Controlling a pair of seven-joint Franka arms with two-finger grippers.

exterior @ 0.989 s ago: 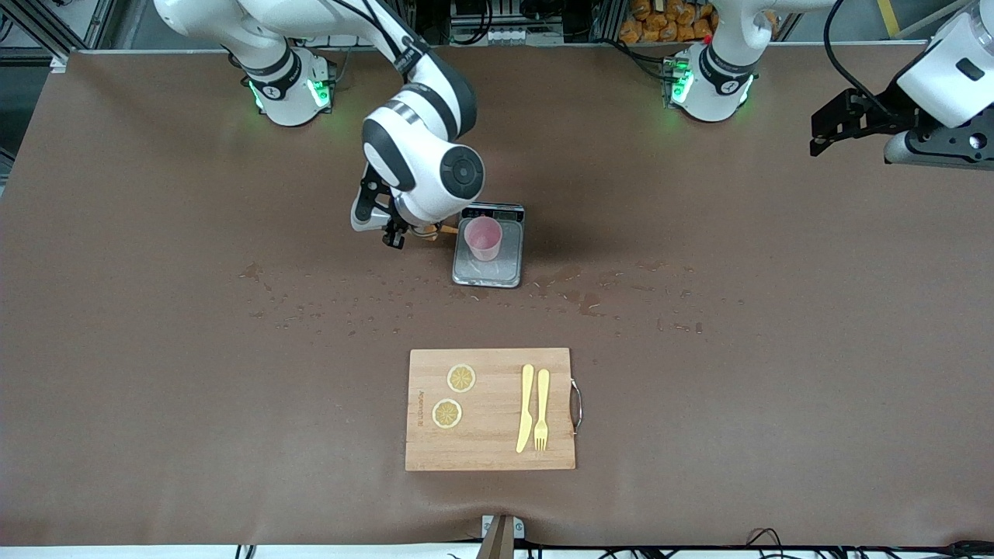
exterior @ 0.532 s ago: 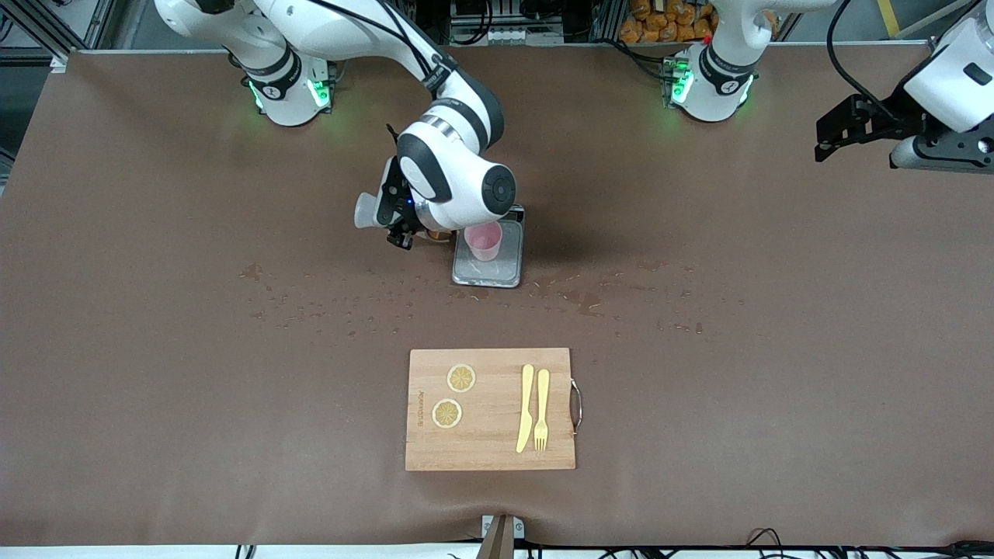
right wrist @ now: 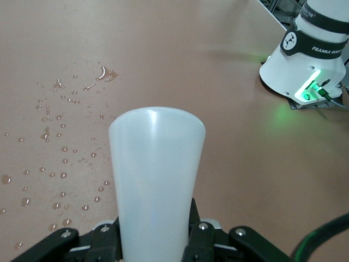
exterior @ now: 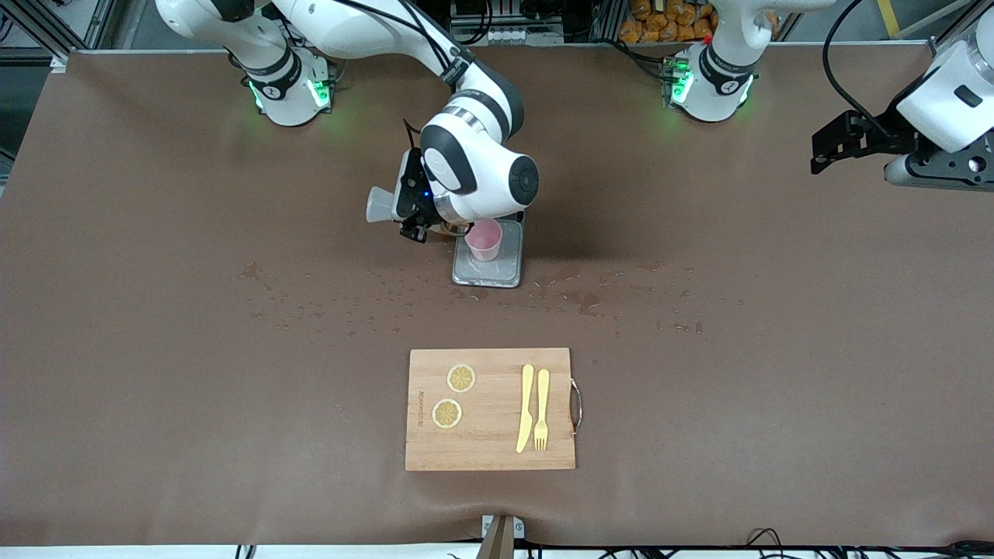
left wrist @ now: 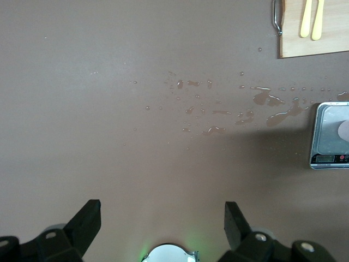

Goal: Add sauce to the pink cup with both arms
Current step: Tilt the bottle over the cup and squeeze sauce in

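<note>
Whitish sauce (exterior: 379, 206), clamped in the right gripper (exterior: 414, 223), had moved closer over the pink cup (exterior: 484, 238), so pouring seemed near; the left gripper (exterior: 835, 142) waited open.

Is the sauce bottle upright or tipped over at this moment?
Tipped. The right gripper is shut on the sauce bottle, which lies roughly sideways, its base pointing away from the pink cup on the scale.

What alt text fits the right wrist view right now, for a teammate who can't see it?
Close up, the right gripper has its jaws shut on the sauce bottle, whose whitish body fills the centre of the view. Around it is the brown table speckled with droplets, with a white arm base glowing green at one corner.
</note>
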